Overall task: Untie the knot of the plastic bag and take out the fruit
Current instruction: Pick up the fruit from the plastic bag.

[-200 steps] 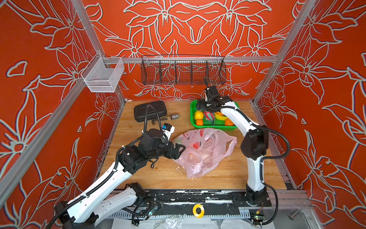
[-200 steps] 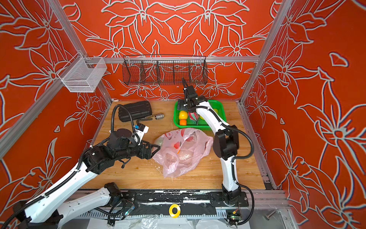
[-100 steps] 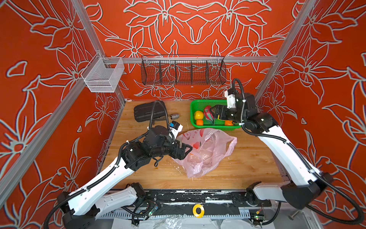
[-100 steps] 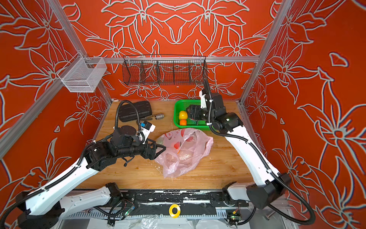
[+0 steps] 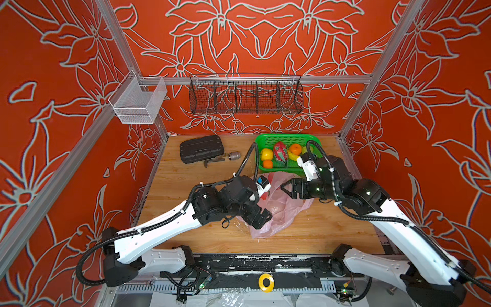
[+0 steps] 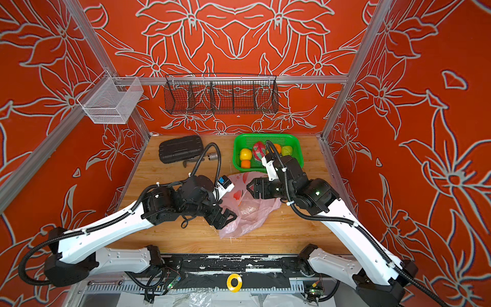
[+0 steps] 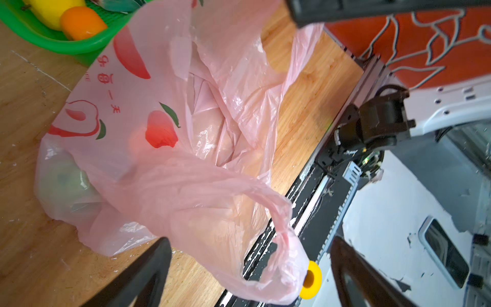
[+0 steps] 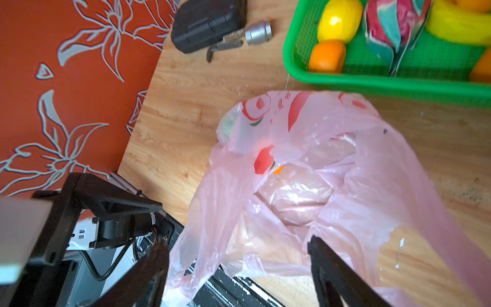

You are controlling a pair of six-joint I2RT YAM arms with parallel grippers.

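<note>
Left wrist shows red characters [image 7: 106, 77] on the plastic bag [image 7: 212, 111].

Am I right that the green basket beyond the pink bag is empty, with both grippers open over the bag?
No: the green basket holds fruit, as both top views show. It lies beyond the plastic bag, and the left gripper and right gripper are open over it.

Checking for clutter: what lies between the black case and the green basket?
A silver metal cylinder and a dark bent tool beside the black case, then bare tabletop up to the green basket, clearest in the right wrist view.
</note>
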